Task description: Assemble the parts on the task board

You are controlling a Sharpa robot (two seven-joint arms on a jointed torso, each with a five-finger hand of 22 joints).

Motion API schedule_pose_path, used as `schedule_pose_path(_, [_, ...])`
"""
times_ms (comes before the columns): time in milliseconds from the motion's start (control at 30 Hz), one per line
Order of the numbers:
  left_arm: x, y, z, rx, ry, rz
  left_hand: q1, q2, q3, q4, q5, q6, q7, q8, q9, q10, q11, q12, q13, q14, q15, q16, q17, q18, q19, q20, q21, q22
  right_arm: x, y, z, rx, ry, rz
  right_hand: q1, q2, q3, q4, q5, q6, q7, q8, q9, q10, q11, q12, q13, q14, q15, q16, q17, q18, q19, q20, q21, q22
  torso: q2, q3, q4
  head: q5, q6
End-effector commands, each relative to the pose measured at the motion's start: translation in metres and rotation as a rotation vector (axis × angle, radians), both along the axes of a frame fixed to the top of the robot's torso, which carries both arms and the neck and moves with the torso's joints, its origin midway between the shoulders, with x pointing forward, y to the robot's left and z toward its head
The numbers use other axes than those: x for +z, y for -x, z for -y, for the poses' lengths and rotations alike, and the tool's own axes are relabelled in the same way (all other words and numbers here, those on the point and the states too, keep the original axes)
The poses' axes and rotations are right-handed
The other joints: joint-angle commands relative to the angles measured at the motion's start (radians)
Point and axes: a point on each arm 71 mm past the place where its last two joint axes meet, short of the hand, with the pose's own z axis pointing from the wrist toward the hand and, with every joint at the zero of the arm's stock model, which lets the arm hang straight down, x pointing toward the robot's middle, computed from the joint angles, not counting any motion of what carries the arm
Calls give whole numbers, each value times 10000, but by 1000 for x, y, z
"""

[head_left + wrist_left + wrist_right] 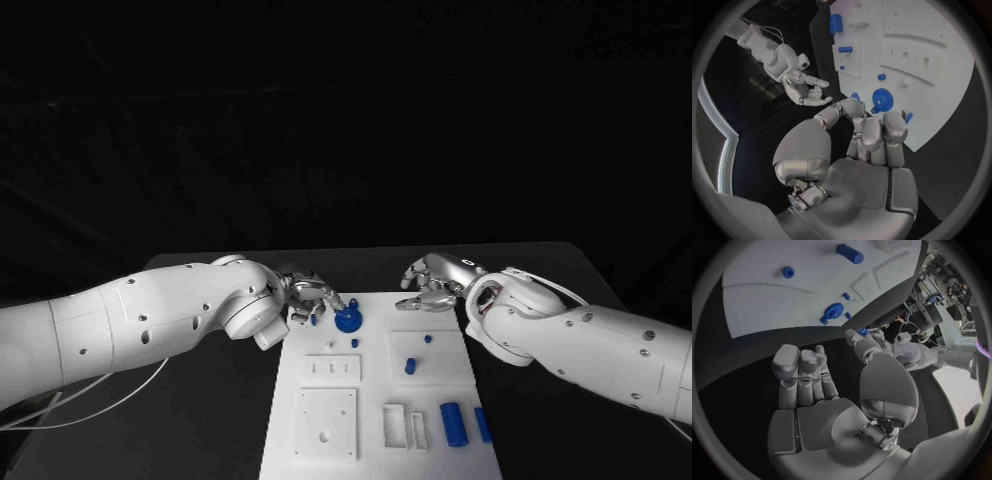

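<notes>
On white task board (pixel 433 440); round blue part (pixel 348 321).

Robotics lab: black-draped bench (pixel 216 400), dark backdrop, white task board (pixel 378 400) with blue parts (pixel 348 321). Right wrist view catches cluttered equipment racks (pixel 939 295) and cabling behind.

A black table (pixel 216 400) carries a long white task board (pixel 378 400) that runs down its middle, from about the table's centre to the near edge. The board lies flat, with bare black surface showing along both of its long sides and beyond its far end, up to the table's far edge. Small blue parts (pixel 453 423) sit on the board, perhaps in recesses.
</notes>
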Motion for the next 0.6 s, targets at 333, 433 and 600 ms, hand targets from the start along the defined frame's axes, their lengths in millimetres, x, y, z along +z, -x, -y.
schedule_pose_path(333, [-12, 14, -8, -69, -1013, 678, -96, -133, -11, 179, 301, 1827, -551, 37, 2612, 201, -9, -18, -138, 122, -113, 213, 294, 1496, -56, -327, 161, -22, 25, -26, 67, -2414, -1967, -346, 163, 208, -96, 86, 580, 18, 5, 67, 40, -21, -34, 58, -138, -32, -48, -88, 15, 1408, -20, -27, -41, -25, -13, 1, 0, 118, -124])
schedule_pose_path(433, [-17, 17, -7, -168, -1163, 721, -154, -86, -29, 219, 298, 1889, -563, 18, 2643, 223, -18, 3, -161, 149, -119, 259, 358, 1491, -62, -328, 197, -22, 27, -28, 70, -2483, -2002, -285, 190, 222, -116, 80, 674, 25, 3, 73, 45, -23, -36, 66, -159, -28, -51, -95, 17, 1408, -19, -26, -43, -28, -38, 16, 13, 175, -215])
schedule_pose_path(600, [-29, 24, -2, -578, -1543, 788, -245, -3, -50, 256, 309, 1979, -582, -15, 2694, 256, -34, 49, -197, 192, -129, 336, 464, 1486, -71, -333, 263, -15, 27, -29, 70, -2498, -2024, -285, 206, 235, -140, 81, 761, 29, 1, 77, 48, -27, -38, 75, -181, -26, -53, -103, 19, 1408, -21, -23, -46, -31, -61, 40, 20, 193, -310])
